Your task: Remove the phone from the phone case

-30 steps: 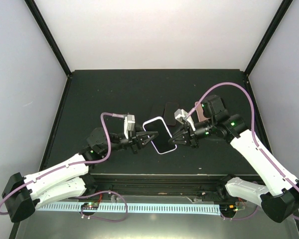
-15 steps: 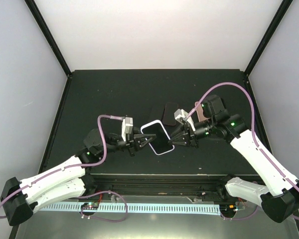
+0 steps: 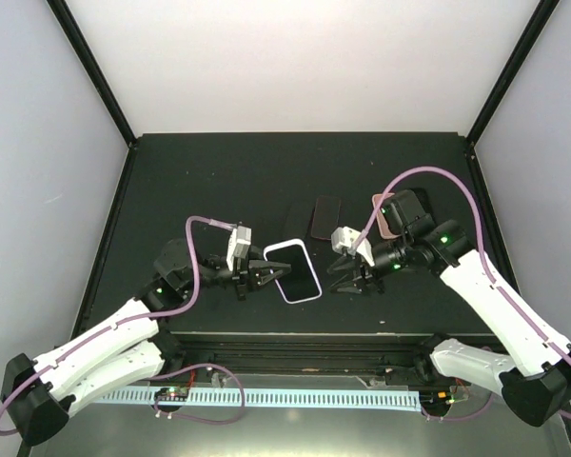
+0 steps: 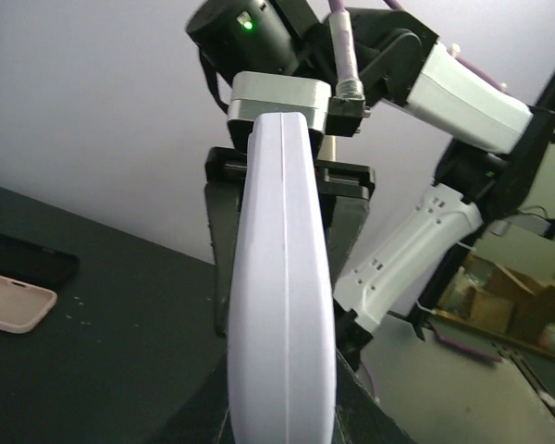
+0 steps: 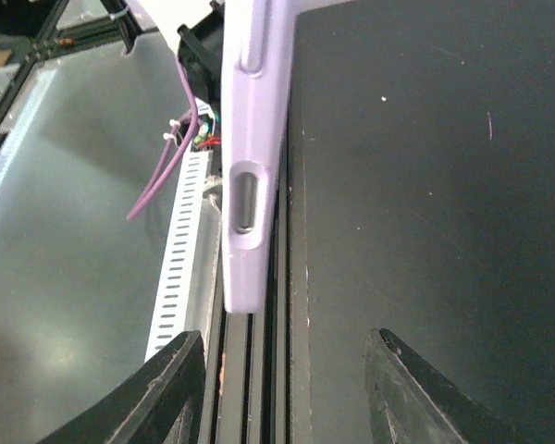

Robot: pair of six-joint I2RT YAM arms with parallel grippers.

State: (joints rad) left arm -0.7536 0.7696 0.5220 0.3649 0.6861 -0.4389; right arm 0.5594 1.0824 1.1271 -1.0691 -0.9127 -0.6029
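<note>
The right gripper (image 3: 341, 277) has backed off to the right of the phone case (image 4: 282, 305), its fingers (image 5: 178, 388) now spread with nothing between them. In the left wrist view the case's edge hides the tips of the left gripper (image 3: 265, 277), and whether the case clears the bench (image 3: 190, 190) I cannot tell. The case has shifted left and nearer. The left fingers grasp its left long edge. The phone (image 3: 294, 272) sits screen-up inside, long axis running far-left to near-right
</note>
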